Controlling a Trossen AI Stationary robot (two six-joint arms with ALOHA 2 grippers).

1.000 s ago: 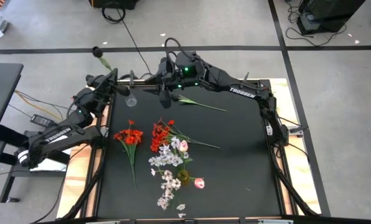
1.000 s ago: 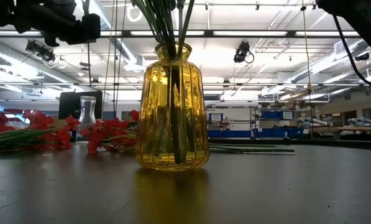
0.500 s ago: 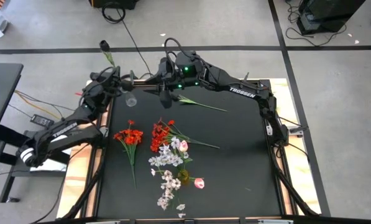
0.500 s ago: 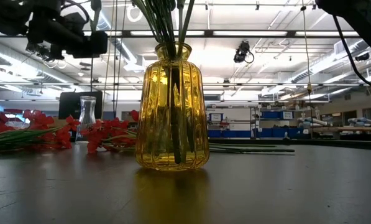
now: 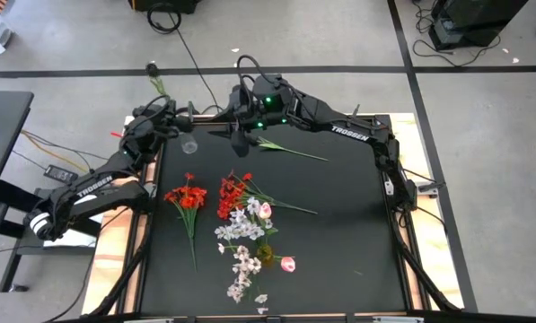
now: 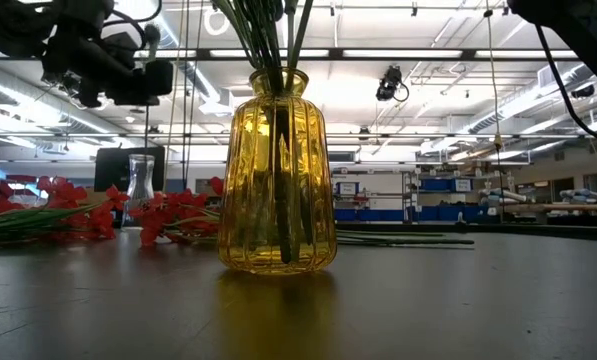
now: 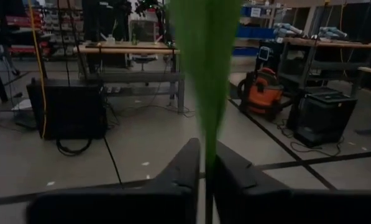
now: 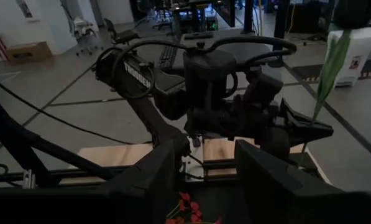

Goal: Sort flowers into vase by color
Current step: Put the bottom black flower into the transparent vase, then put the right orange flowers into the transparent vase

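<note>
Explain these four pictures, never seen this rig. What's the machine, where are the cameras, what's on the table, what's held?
It is a robot with two dark arms at a black table, each ending in a two-finger gripper. One camera looks straight down, one sits at table height, and one rides on each wrist. On the table lie red flowers, white-lilac sprays, a pink tulip and a bare leafy stem. An amber vase holds several stems, and a small clear vase stands at the far edge. The left gripper is pinched on a green flower stem, held up by the clear vase. The right gripper hovers nearby, open and empty.
</note>
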